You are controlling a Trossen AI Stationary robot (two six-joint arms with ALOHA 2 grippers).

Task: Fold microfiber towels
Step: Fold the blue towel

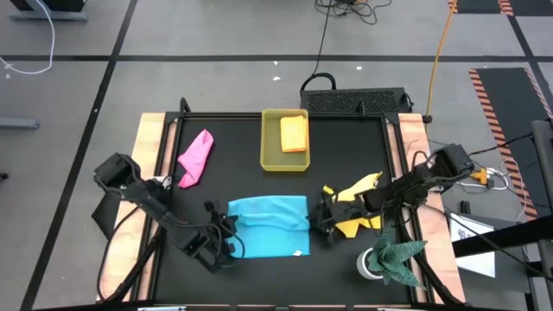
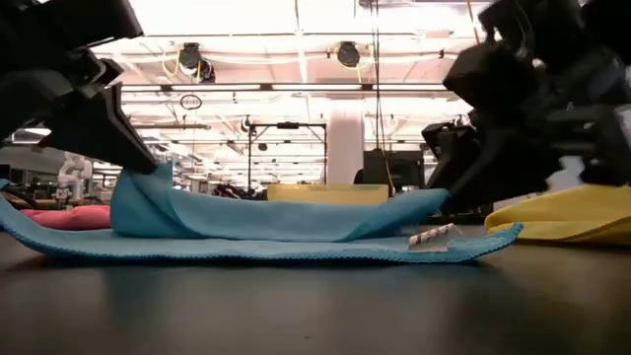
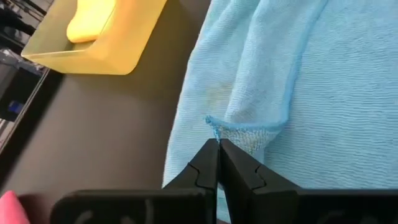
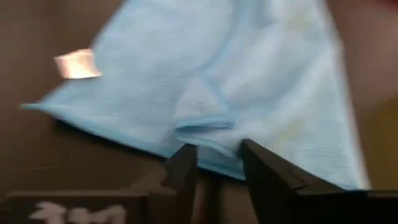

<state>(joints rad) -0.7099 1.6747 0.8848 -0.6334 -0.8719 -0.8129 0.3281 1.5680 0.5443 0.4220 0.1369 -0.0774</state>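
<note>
The light blue towel (image 1: 268, 226) lies on the black table near the front, its upper layer folded over the lower one. My left gripper (image 3: 217, 149) is shut at its left end, where the cloth rises (image 2: 148, 182). My right gripper (image 4: 217, 155) stands open at the towel's right end, and a folded corner (image 4: 202, 124) lies just ahead of and between its fingertips. A pink towel (image 1: 197, 157) lies far left. A yellow towel (image 1: 354, 207) lies under my right arm. An orange towel (image 1: 294, 134) sits in the yellow tray (image 1: 270, 151). My left gripper pinches the upper layer's corner (image 3: 213, 126) between its two fingertips. The fingers slant down from the table's left side. The corner is held a little above the lower layer, which lies flat on the table. My right gripper's fingers (image 4: 183, 162) flank the other folded corner; whether they touch it I cannot tell.
A dark green plant stands in a white pot at the front right. The towel's white tag (image 2: 429, 237) shows at its near right corner. Wooden rails (image 1: 154, 147) border the table on both sides.
</note>
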